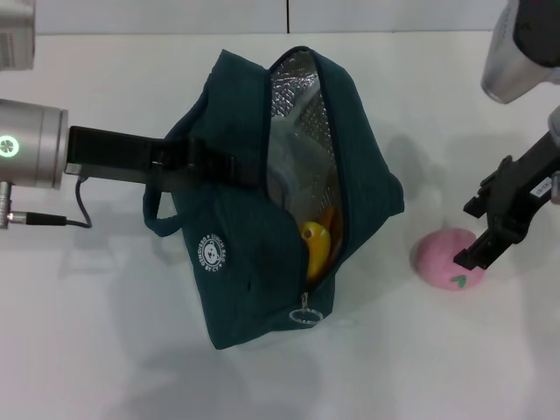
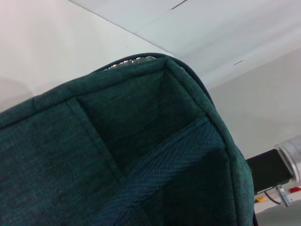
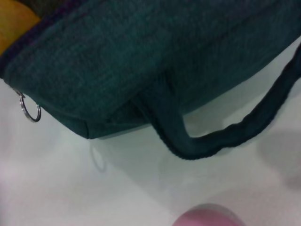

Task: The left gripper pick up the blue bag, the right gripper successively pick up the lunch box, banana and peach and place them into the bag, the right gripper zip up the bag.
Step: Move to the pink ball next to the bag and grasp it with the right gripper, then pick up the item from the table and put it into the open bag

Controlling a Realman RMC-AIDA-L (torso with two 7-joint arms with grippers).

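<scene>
From the head, the left gripper (image 1: 210, 166) is pinching the blue bag (image 1: 236, 262) at mid-table, its mouth gaping, banana (image 1: 317, 248) inside. The right gripper (image 1: 479, 234) is straddling the peach (image 1: 448, 258) near the right edge, fingers spread. The left wrist is showing bag fabric (image 2: 117, 155). The right wrist is showing the zipper ring (image 3: 29, 107) and handle (image 3: 211, 141).

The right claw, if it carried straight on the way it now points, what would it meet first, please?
Most likely the peach: the right claw points down at it, fingers open just above, though the exact gap is unclear.
</scene>
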